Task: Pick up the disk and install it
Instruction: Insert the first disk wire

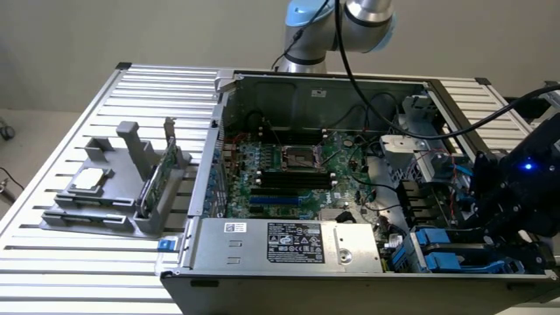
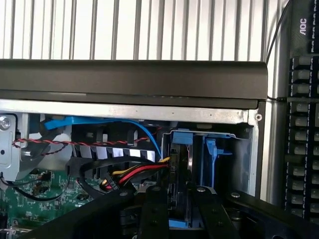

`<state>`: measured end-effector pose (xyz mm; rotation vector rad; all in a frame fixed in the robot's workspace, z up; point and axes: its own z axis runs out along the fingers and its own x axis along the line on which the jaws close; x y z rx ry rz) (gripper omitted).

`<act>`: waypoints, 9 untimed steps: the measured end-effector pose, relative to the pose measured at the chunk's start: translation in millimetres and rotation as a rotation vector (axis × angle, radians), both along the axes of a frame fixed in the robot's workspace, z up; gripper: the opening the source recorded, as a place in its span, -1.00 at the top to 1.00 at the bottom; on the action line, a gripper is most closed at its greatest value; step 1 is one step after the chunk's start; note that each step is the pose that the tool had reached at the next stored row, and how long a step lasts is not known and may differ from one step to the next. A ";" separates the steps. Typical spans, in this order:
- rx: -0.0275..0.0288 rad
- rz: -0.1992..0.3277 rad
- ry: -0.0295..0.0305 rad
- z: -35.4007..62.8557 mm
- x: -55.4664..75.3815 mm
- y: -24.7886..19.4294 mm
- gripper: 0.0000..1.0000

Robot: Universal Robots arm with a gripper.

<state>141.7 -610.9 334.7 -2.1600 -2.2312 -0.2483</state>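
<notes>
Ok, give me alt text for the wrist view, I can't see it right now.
The gripper sits over the disk, which stands on edge in a blue-framed bay at the corner of the open computer case. Coloured cables run beside it.

Cables [image 2: 130, 174] crowding the disk [image 2: 180, 184]

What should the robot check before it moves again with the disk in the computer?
1. Disk stands on edge in the drive bay, between the gripper fingers: ok.
2. Disk pushed fully home: cannot tell.
3. Gripper let go of the disk: cannot tell.
4. Red, yellow and black cable bundle lies right beside the disk, possibly in the way: not ok.
5. Blue cable runs left of the bay, off the disk: ok.
6. Computer case sits open on the slatted table: ok.
</notes>
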 end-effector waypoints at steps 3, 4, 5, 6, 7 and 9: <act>0.0000 0.000 0.0000 4.6 -6.6 0.0 0.48; 0.0001 0.000 0.0000 5.3 -11.0 0.0 0.48; 0.0000 0.000 0.0000 5.9 -15.5 -0.2 0.48; -0.0001 0.000 0.0000 6.3 -20.0 -0.2 0.48; -0.0001 0.000 0.0000 6.7 -24.9 -0.3 0.48; -0.0002 0.000 0.0001 8.4 -33.8 -0.3 0.48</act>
